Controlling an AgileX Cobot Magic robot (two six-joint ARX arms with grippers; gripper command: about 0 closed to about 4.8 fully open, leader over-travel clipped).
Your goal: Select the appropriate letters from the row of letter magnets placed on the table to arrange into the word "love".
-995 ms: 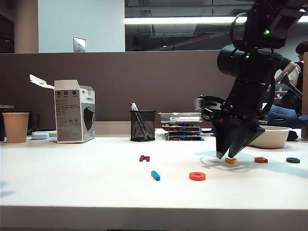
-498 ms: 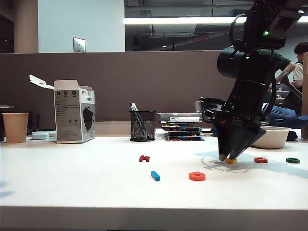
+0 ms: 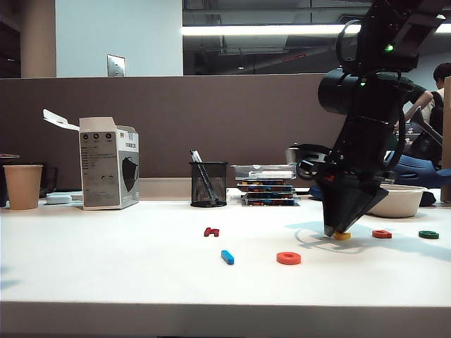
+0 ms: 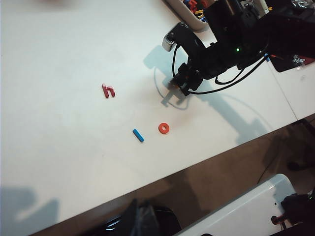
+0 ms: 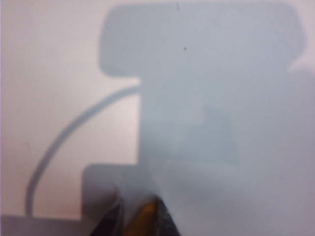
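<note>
Overhead strip light — soft shadows on table [image 3: 141, 267]; right wrist view blurred.

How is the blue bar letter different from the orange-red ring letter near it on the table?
The blue bar is a straight, narrow stick; the orange-red ring is round with a hole. The bar lies to the left in the exterior view, the ring nearer the right hand. Both lie flat on the white table, untouched.

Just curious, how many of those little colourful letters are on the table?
6, all across the table: dark red, blue bar, red ring, yellow between the right gripper's closing fingertips, then orange-red and green at far right. Left gripper unseen in the exterior view.
</note>
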